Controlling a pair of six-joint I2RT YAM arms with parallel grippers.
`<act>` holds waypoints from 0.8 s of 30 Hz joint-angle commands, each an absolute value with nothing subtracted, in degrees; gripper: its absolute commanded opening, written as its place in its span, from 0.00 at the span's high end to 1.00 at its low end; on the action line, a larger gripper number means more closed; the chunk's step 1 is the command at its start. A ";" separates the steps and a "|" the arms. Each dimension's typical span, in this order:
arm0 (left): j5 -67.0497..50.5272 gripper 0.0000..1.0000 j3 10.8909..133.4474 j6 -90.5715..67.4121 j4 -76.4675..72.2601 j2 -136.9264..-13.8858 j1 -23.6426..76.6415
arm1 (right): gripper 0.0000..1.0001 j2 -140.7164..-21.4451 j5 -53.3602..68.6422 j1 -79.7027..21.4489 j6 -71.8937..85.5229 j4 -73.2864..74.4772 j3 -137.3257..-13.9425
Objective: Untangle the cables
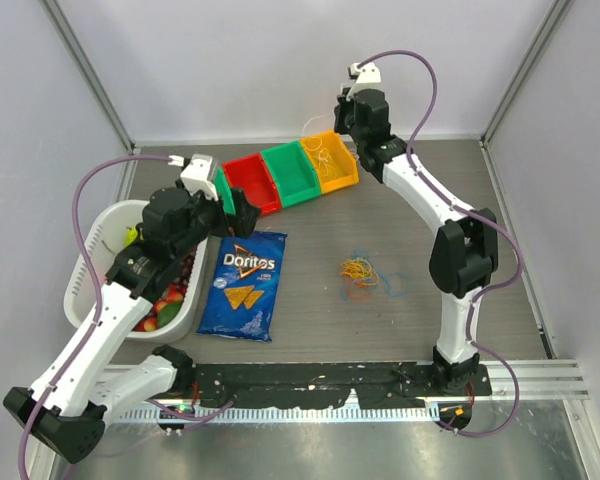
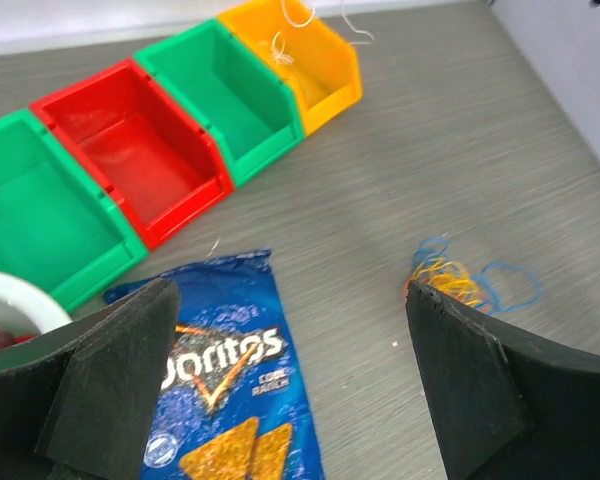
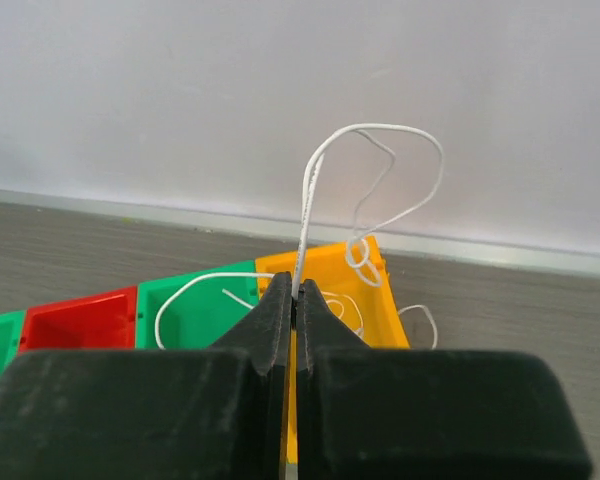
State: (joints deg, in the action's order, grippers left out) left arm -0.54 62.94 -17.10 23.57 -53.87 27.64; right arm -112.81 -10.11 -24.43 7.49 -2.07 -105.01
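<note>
White cable (image 3: 305, 200) pinched shut in my right hand (image 3: 293, 300) over the yellow bin (image 1: 335, 160), upper centre. Left hand (image 2: 290, 330) gaping, empty. Orange-blue tangle (image 1: 365, 272) mid-frame, seemingly knotted: most work remains.

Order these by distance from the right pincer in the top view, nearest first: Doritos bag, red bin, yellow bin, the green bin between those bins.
1. Yellow bin, just beneath the right pincer.
2. Green bin, to its left.
3. Red bin, farther left.
4. Doritos bag, mid-table.

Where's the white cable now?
Right wrist view: the white cable is pinched in the right hand, above the orange bin at the row's right end.
</note>
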 commanded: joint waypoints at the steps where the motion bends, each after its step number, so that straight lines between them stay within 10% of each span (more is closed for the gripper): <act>1: 5.00 0.00 57.14 -13.71 15.75 -52.38 28.12 | 0.99 -111.54 -12.39 -24.96 11.16 -7.03 -107.50; 24: 7.38 0.01 56.25 -12.48 16.96 -51.24 29.97 | 0.99 -108.37 -19.69 -29.18 7.20 -9.32 -106.00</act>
